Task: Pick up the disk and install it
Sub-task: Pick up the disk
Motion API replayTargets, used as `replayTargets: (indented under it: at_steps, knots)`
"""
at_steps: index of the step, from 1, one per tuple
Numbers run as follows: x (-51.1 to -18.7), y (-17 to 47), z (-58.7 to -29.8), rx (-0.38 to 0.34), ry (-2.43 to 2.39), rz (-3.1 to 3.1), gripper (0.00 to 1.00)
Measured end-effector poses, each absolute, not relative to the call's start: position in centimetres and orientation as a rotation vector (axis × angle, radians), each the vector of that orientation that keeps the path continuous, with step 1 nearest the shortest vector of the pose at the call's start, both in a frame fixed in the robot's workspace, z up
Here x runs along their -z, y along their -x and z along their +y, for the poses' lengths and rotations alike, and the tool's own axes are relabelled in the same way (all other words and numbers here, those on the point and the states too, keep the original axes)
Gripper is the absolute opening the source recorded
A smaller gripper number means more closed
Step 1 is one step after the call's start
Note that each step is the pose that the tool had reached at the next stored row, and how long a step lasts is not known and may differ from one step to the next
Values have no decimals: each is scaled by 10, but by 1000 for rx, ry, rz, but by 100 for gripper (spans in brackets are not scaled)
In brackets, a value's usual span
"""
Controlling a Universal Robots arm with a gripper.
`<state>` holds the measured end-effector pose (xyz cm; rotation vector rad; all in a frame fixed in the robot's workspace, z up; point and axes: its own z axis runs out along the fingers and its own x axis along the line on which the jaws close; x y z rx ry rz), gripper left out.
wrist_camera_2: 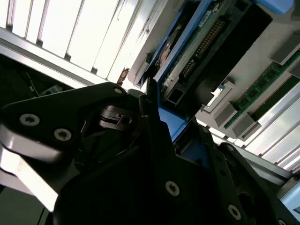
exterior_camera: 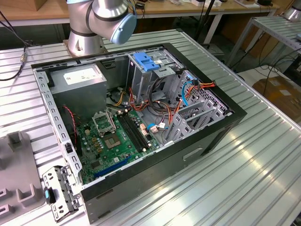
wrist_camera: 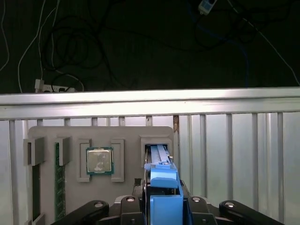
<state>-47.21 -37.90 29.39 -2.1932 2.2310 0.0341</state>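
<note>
In the first wrist view the gripper [wrist_camera: 163, 208] has its jaws clamped from both sides on the blue frame of the disk [wrist_camera: 161, 178]. The disk stands on edge in a slot of the grey tray [wrist_camera: 126, 133], just beside the tray's pocket with the processor chip [wrist_camera: 99, 161]. Its long axis runs straight away from the jaws into this slot. I judge it is gripped but not yet out of the tray.

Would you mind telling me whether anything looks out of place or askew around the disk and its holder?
Nothing stands out. The disk stands on edge, straight in its slot of the grey tray, beside the seated processor chip, with the gripper at its blue frame.
</note>
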Motion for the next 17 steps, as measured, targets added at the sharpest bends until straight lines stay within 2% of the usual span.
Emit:
replayTargets:
  at_steps: [17]
  knots:
    - [-294, 472, -379, -31, 2191, 2236, 37]
